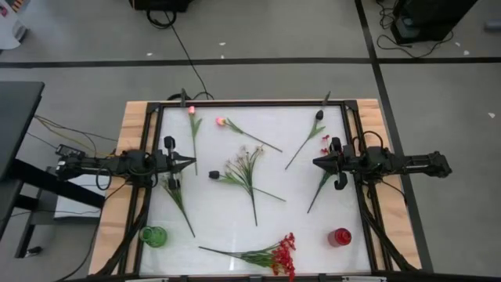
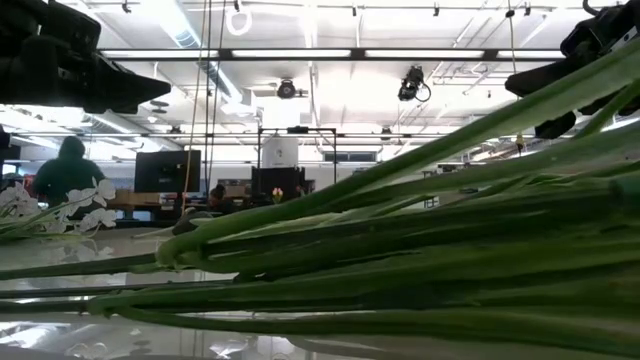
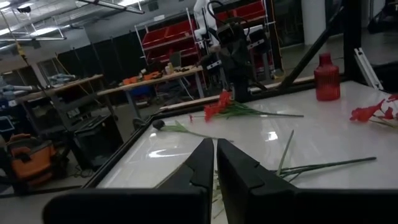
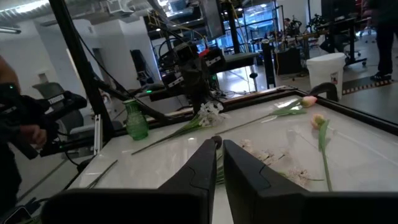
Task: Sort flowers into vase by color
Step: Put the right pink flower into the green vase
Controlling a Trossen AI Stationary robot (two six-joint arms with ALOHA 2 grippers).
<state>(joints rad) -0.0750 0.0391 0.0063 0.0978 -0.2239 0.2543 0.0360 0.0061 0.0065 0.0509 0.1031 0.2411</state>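
Note:
Thin green-stemmed flowers lie flat and scattered on the white table top. Two pink rosebuds lie at the far side and a white sprig in the middle. A red spray lies at the near edge, and leafy stems with dark buds lie left and right. A green vase stands upright near left and a red vase near right. My left gripper hovers level at the left edge, shut and holding nothing. My right gripper faces it from the right edge, also shut and holding nothing.
A black frame runs round the table top, with wooden borders outside it. In the low view the red spray's stems fill the foreground. A person stands beyond the table's near side in the right wrist view. Cables lie on the floor.

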